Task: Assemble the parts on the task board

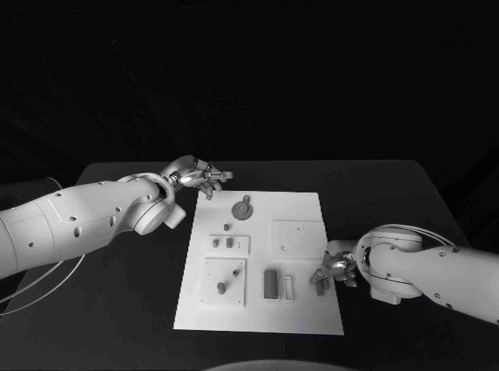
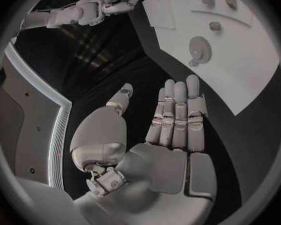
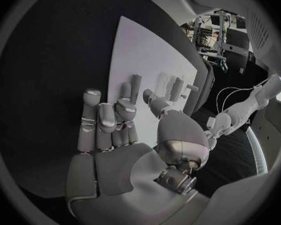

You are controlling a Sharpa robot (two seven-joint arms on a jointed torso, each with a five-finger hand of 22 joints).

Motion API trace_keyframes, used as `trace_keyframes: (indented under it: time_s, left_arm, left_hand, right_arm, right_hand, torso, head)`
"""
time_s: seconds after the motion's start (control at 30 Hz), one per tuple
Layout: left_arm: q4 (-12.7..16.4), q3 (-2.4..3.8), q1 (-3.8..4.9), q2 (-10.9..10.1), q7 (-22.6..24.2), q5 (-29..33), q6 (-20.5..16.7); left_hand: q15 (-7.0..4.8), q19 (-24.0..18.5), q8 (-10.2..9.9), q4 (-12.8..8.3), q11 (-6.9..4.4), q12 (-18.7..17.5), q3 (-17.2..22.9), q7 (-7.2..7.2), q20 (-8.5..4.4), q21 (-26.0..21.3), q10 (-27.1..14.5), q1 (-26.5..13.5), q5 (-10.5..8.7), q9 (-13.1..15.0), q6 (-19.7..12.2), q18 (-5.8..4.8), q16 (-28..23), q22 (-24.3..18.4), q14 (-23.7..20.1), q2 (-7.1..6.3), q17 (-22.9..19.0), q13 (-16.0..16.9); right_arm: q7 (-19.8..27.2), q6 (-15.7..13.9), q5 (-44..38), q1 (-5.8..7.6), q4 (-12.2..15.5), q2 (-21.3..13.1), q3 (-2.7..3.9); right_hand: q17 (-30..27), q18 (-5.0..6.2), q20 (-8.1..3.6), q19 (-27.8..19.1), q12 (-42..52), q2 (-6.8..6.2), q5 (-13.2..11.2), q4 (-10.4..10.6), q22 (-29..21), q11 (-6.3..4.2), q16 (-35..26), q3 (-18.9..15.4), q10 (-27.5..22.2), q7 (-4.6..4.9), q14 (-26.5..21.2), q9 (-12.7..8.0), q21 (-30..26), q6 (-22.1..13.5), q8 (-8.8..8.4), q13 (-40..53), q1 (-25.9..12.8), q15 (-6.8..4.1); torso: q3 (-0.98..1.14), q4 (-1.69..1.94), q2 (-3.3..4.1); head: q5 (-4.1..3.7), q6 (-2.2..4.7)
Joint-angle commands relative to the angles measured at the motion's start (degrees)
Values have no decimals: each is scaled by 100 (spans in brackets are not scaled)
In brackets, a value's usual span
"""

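Task board [image 1: 300, 309] seen mid-table, parts [image 1: 242, 207] laid on it. Left hand [image 1: 197, 177] poised at board's 11 o'clock corner — fingers extended, nothing held. Right hand [image 1: 327, 272] at 3 o'clock edge — fingers spread, nothing gripped.

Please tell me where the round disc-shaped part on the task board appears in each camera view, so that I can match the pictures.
Head view: the round part lies at the board's far end, just right of the left hand.
Left wrist view: it lies on the white board beyond the open fingers.
Right wrist view: I cannot make it out.
Shared landmark: the white task board.
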Motion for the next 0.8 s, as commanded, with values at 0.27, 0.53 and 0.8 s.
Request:
trace_keyframes:
  time_s: [0.27, 0.53, 0.8]
  left_arm:
    - [12, 4, 5, 8, 1, -9, 87]
    - [8, 4, 5, 13, -1, -10, 104]
    - [13, 4, 5, 9, -10, -21, 94]
  left_hand:
    - [3, -2, 12, 29, -11, -39, 4, -16, -29, -26, -45, -40, 3, -11, 36, 157, -34, 9, -25, 21, 9, 5]
    - [3, -4, 8, 18, -10, -40, 11, -13, -28, -29, -48, -15, 3, -14, 30, 157, -36, 13, -27, 13, 11, 6]
    - [4, -4, 3, 6, -8, -41, 13, -9, -27, -30, -50, 6, 2, -18, 20, 156, -38, 17, -28, 0, 13, 7]
  right_arm:
    - [-69, 188, -228, -69, -47, 36, -42]
    - [-73, 199, -672, -73, -74, 80, -49]
    - [-94, 131, -937, -91, -107, 133, -66]
  right_hand:
    - [-6, 78, 4, -27, -22, 184, 286, -283, 98, -35, 26, -4, 25, 44, 0, 12, 42, -15, -29, 11, 91, 55]
    - [-36, 78, 8, -31, -29, 152, 307, -395, 95, -29, 19, -16, 27, 49, -19, 18, 42, -23, -40, 11, 138, 59]
    - [-80, 78, 18, -42, -45, 71, 195, -388, 88, -18, 3, -35, 14, 61, -55, 20, 32, -46, -60, 9, 156, 62]
  torso:
    - [6, -2, 1]
    - [5, -3, 0]
    - [3, 0, 1]
  head:
    - [3, -8]
    - [-26, 2]
    - [-61, 1]
